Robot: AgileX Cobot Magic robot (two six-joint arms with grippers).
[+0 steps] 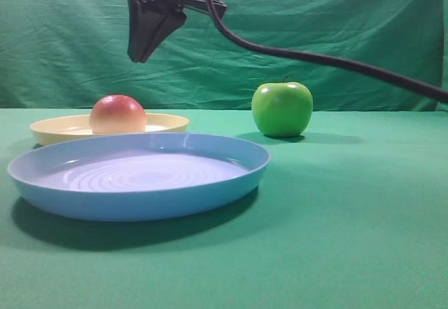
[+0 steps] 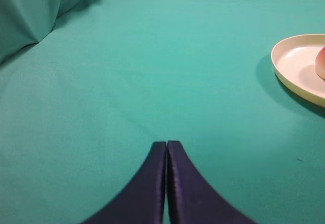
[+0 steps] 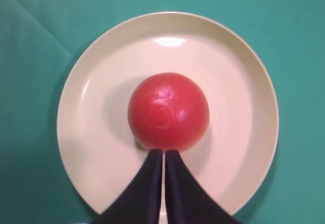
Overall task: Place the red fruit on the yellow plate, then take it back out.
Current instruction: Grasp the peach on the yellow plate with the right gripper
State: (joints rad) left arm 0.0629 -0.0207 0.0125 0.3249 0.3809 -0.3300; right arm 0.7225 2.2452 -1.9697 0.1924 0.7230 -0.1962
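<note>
The red fruit [image 3: 168, 111] sits near the middle of the yellow plate [image 3: 238, 82], resting free with nothing gripping it; in the exterior high view it shows at the left, red on top and paling to yellow-orange low down. Its skin looks smooth and glossy, with a soft highlight on the crown, so I judge it slick and rigid, probably a light plastic model, and being round it would roll if nudged off centre. The best hold, to my eye, is across its widest band, fingers on opposite sides and low enough that it cannot squirt upward. The right gripper [image 3: 163, 152] hangs above it, at the upper left of the exterior high view, and in the right wrist view its two dark fingers lie pressed together with only a hairline seam between them, their tips at the lower edge of the fruit. The left gripper [image 2: 166, 142] is likewise pressed together, holding nothing, over bare cloth with the plate at the right edge of its view. The plate is shallow with a low rim, little guard against rolling. In front of it lies a larger light blue plate [image 1: 140, 207], and a shiny green apple [image 1: 282, 108] stands well apart to the right. Everything rests on a green cloth [image 1: 350, 239], matte and faintly creased, with a wrinkled green backdrop [image 1: 350, 36] behind.
</note>
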